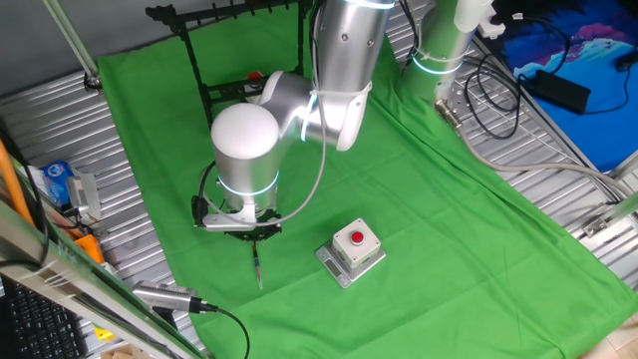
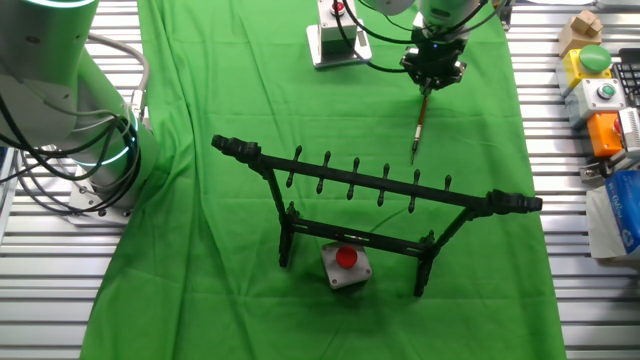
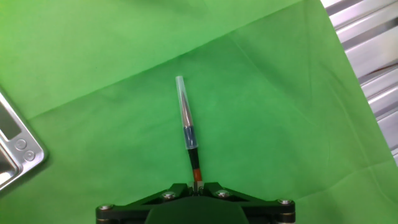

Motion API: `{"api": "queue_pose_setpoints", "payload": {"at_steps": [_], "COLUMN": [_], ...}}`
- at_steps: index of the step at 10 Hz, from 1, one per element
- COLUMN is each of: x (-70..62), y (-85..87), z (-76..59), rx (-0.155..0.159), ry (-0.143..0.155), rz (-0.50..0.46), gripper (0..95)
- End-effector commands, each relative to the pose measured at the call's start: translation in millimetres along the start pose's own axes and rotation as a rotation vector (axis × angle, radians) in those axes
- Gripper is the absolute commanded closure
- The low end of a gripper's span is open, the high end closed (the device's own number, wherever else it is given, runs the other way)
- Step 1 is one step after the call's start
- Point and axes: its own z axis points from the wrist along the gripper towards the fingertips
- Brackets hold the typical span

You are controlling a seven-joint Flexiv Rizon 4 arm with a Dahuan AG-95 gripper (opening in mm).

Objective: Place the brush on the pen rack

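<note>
Surface [image 2: 200, 280]: ribbed metal is covered across the middle by a green cloth [image 1: 449, 229]; the edges are cut off in every view.
Arm [image 1: 299, 110]: it is seen in both fixed views, in one of which a large part of the pen rack is hidden behind it.
Pen rack [image 2: 375, 190]: a black frame is stood upright on the cloth, with a pegged top bar, a lower crossbar and two legs; it is shown whole only in the other fixed view.
Nearer button box [image 1: 354, 247]: a grey box with a red button is set on a small silver scale, just beside the tool; the scale's edge alone is caught in the hand view.
Second button box [image 2: 345, 264]: it is partly hidden by the rack's lower crossbar.
Tool [image 3: 196, 184]: it is closed on the brush; the fingertips are shown meeting on it in the hand view, the rest being cut off below.
Brush [image 3: 188, 134]: it is held at one end by the tool, the shaft pointing away over the cloth, well apart from the rack; the far end is seen as pale and translucent, and whether it touches the cloth cannot be told.
Writing: print on a blue-and-white packet [image 1: 58, 179] at the surface edge is too small to be read.
</note>
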Motion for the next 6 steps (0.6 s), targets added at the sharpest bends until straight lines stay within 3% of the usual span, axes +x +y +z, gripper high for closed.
{"api": "queue_pose_setpoints", "payload": {"at_steps": [1, 2, 3, 6], "x": [0.1, 0.1, -0.3, -0.3], "y": [0.2, 0.1, -0.5, -1.4], "z": [-0.7, -0.6, -0.3, 1.8], "rx": [0.0, 0.001, 0.001, 0.004], "ry": [0.0, 0.001, 0.0, 0.002], "rz": [0.001, 0.005, 0.008, 0.005], "gripper": [57.0, 57.0, 76.0, 76.0]}}
